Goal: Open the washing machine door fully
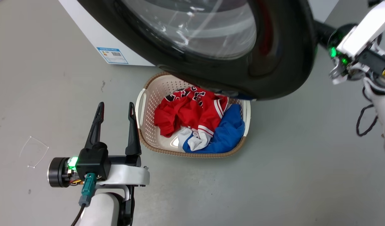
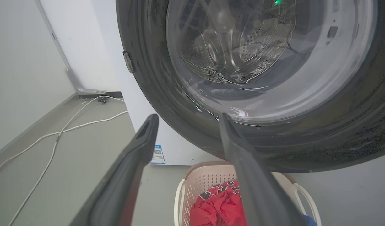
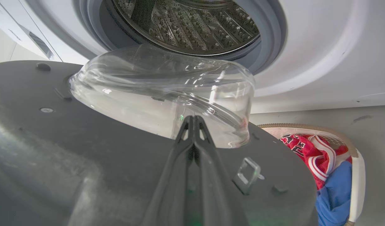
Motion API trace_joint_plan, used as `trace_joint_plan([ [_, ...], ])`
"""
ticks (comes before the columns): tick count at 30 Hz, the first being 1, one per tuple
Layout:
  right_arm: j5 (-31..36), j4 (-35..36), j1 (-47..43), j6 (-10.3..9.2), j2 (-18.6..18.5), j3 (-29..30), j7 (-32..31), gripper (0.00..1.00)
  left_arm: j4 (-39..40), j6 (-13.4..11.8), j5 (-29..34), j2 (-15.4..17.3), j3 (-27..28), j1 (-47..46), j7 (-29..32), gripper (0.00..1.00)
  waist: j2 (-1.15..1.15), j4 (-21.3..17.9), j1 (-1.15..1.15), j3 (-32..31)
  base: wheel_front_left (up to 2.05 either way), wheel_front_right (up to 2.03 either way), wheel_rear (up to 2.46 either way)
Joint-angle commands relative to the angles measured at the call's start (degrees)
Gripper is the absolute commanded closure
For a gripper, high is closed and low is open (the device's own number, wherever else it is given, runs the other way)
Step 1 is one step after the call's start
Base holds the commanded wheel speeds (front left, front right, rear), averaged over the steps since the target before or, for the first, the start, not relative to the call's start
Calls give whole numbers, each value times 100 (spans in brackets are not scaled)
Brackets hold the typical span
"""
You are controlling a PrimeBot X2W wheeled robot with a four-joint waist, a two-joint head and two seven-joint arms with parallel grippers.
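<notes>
The washing machine door point(image 1: 283, 62) is a big glossy black disc with a clear bulging window, swung out from the white washing machine point(image 1: 95, 34). In the right wrist view my right gripper point(image 3: 192, 118) is shut with nothing between its fingers. Its tips lie along the door's inner face point(image 3: 85, 141), at the foot of the glass bowl point(image 3: 161, 91), with the steel drum point(image 3: 186, 25) behind. My left gripper point(image 1: 116, 105) hangs open and empty low at the left, apart from the door. In its wrist view the left gripper point(image 2: 188, 116) faces the door's outer side point(image 2: 154, 62).
A beige laundry basket point(image 1: 142, 103) with red, white and blue clothes sits on the floor just under the door's lower edge. A metal latch point(image 3: 247, 174) sticks out of the door's inner face. White cables point(image 2: 54, 135) run over the floor left of the machine.
</notes>
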State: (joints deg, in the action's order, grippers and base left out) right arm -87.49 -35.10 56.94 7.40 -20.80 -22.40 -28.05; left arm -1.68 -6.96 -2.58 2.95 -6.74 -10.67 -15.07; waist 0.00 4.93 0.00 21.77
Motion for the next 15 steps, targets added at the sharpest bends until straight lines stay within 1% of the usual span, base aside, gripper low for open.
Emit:
trace_joint_plan([
  [1, -28, 77, -167, 16, 58, -66, -58, 100, -4, 14, 34, -9, 27, 50, -16, 0, 0, -33, 0, -75, 0, 0, 0],
  [8, -212, 513, -843, 16, 78, -168, -227, 100, -28, 44, 69, -9, 74, 187, -16, 0, 0, -72, 0, -330, 0, 0, 0],
  [15, -376, 1055, -1599, 16, 210, -250, -282, 100, -55, 87, 116, -9, 131, 360, -16, 0, 0, -122, 0, -598, 0, 0, 0],
])
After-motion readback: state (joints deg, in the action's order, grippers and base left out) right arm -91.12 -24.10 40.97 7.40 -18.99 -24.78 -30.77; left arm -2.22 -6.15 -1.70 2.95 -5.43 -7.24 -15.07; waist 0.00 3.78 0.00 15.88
